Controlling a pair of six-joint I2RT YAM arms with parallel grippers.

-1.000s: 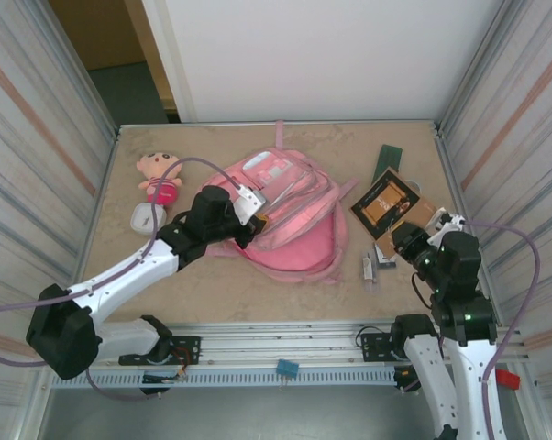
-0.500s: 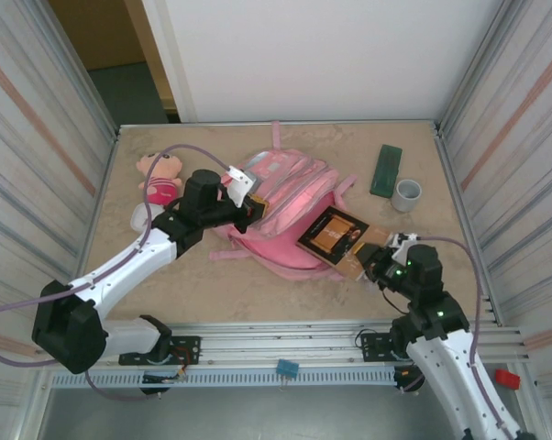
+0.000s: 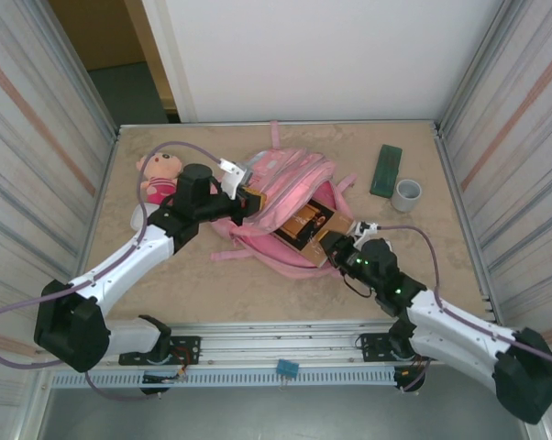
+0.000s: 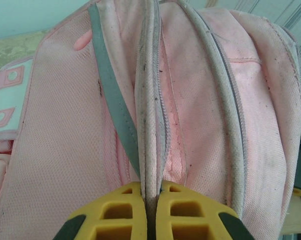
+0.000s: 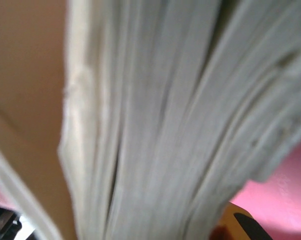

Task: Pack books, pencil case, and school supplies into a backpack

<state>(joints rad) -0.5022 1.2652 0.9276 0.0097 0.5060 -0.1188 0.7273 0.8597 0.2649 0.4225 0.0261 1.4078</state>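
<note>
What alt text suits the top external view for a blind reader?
The right gripper holds a brown book in the mouth of a pink backpack, whose edge the left gripper pinches. A green pencil case and grey cup lie far right, a plush doll left.

No legible text, label or number anywhere.

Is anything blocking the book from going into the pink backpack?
Nothing visible is. The left gripper pinches the backpack at its zipper edge, holding it open. The book in the right gripper looks partly inside the opening.
</note>
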